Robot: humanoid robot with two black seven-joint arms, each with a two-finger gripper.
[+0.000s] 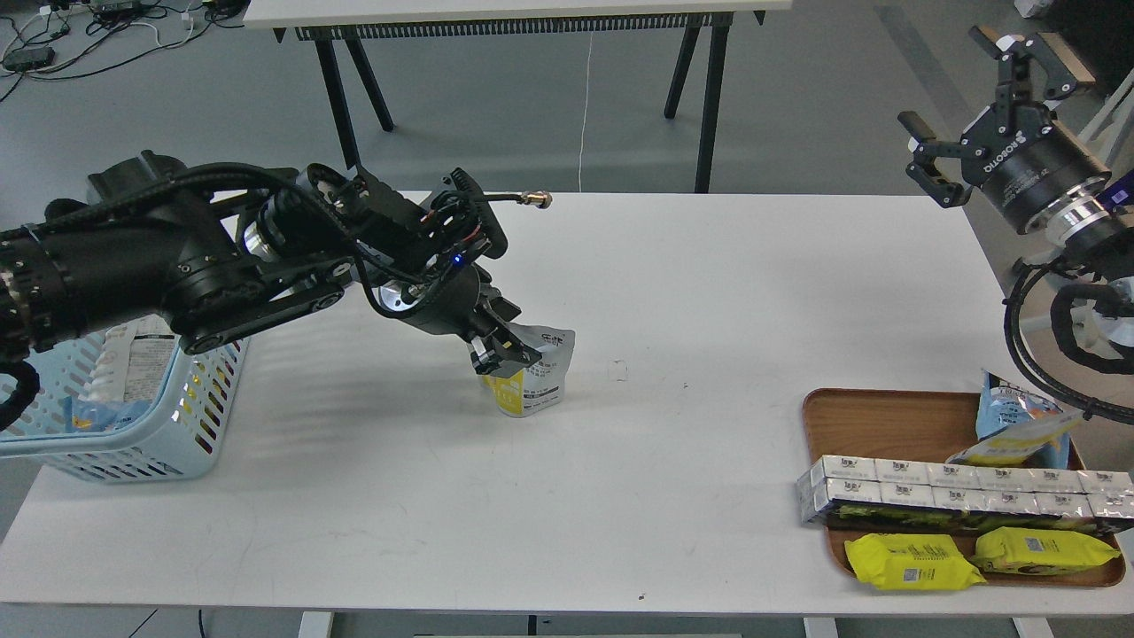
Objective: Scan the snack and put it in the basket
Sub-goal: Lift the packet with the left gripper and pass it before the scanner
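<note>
Left gripper [500, 347] down at table centre, fingers clamped on the left edge of the snack pouch [536, 372]. Pouch upright on the white table [567, 496], grey-printed back facing the camera, yellow band at the bottom. Whether its base touches the table or sits just off it: can't tell.

Light blue basket [208, 416] at the table's left edge, well apart from the pouch, partly hidden under the left arm. Already holds a white printed pack [142, 359] and something blue [93, 415].

Right gripper [970, 102] raised high at upper right, off the table's far-right corner, fingers spread wide, nothing between them.

Brown wooden tray [873, 416] at right front of the table. On it: row of silver-white cartons [957, 492] across the middle, two yellow pillow packs [912, 562] at the front edge, blue bag [1019, 430] at the back right, a yellow-and-white pouch leaning in front of it.

Second table with black legs [709, 97] behind, cables on the floor [97, 35] at upper left.
</note>
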